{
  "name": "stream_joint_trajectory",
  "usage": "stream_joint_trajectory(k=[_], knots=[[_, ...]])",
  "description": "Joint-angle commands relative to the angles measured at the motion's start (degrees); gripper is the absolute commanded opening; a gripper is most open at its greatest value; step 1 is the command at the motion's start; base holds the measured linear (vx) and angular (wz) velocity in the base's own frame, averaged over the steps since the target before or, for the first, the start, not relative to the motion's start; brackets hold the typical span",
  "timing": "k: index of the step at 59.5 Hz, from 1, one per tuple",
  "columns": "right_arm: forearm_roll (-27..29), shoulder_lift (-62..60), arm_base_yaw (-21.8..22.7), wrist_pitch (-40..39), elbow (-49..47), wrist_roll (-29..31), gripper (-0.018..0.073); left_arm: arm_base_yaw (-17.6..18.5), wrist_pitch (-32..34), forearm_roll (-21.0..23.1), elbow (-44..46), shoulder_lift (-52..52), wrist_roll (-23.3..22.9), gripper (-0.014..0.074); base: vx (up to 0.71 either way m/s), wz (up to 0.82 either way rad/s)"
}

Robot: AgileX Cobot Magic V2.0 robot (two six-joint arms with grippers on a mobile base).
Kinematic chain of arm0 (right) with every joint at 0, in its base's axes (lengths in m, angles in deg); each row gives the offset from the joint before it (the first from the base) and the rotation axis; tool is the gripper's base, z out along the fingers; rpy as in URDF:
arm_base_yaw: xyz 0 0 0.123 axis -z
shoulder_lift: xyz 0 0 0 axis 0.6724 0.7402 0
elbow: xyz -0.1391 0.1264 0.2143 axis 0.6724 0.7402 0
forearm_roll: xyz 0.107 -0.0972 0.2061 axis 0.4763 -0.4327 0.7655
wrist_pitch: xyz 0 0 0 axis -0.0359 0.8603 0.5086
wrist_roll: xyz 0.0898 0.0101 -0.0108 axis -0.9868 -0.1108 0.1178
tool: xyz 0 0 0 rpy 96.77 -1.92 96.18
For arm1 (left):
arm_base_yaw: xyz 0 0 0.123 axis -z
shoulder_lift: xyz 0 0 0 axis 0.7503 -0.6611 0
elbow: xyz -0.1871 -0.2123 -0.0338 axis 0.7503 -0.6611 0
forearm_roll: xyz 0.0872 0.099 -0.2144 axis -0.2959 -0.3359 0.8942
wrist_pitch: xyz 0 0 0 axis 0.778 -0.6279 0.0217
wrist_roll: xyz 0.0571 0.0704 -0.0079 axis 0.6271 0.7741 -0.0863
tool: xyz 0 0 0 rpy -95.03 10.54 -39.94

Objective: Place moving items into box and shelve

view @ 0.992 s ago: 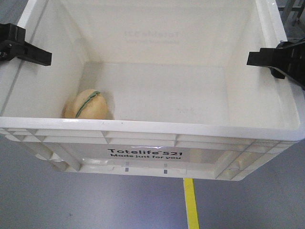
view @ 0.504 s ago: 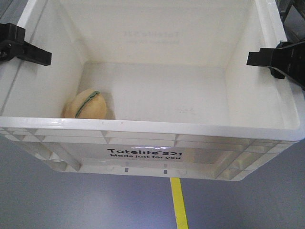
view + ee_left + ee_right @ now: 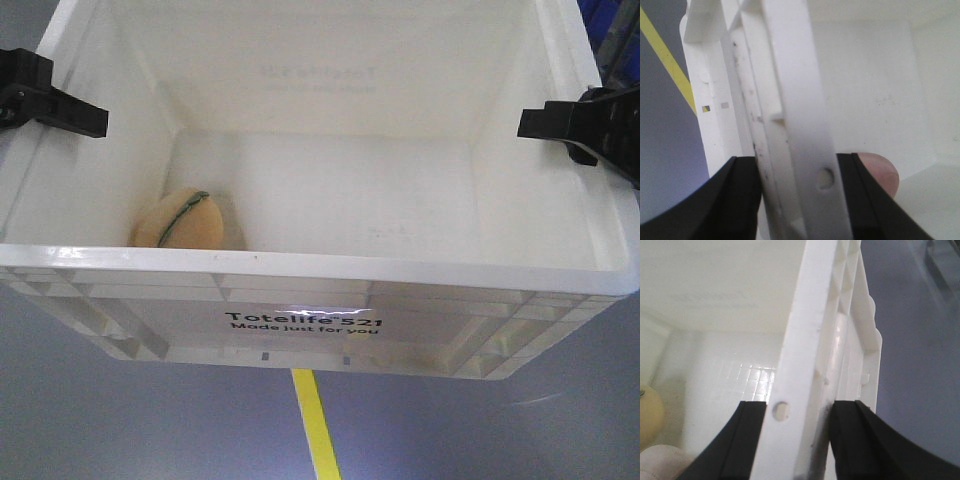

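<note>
Box: the large white ribbed box (image 3: 300,262), printed "Totelife 521 Made just for you" in black, is filling most of the front view, with its open top facing the camera.
Left gripper: the left gripper (image 3: 794,159) is clamping the box's left side wall. One black finger is pressing on the outside and one on the inside.
Right gripper: the right gripper (image 3: 799,404) is clamping the opposite side wall in the same way, with the rim squeezed between its two black fingers.
Pale yellow toy: the pale yellow toy (image 3: 185,220) with a green stripe is lying on the box's bottom in the near left corner. The front rim is partly hiding it.
Unclear shape: a pinkish rounded shape (image 3: 882,172) is showing just beside the left inner finger, and I cannot tell what it is.
Floor: the grey floor (image 3: 150,420) is showing below the box, with a yellow line (image 3: 315,425) running across it.
</note>
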Motion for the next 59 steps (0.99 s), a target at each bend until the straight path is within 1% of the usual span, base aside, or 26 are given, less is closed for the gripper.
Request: stream_joint_trajectory(k=[1, 26, 59], knots=[[4.6, -1.4, -0.5, -9.0, -2.5, 0.5, -0.0006, 0.6, 2.5, 10.9, 2.5, 2.3, 1.1, -0.0003, 0.42, -0.38], [4.6, -1.4, -0.5, -9.0, -2.5, 0.5, -0.0006, 0.6, 2.5, 10.9, 2.5, 2.3, 1.1, -0.0003, 0.41, -0.48], [4.6, -1.4, -0.5, -9.0, -2.5, 0.5, -0.0006, 0.6, 2.5, 10.8, 2.5, 2.3, 1.1, -0.0003, 0.35, -0.64]])
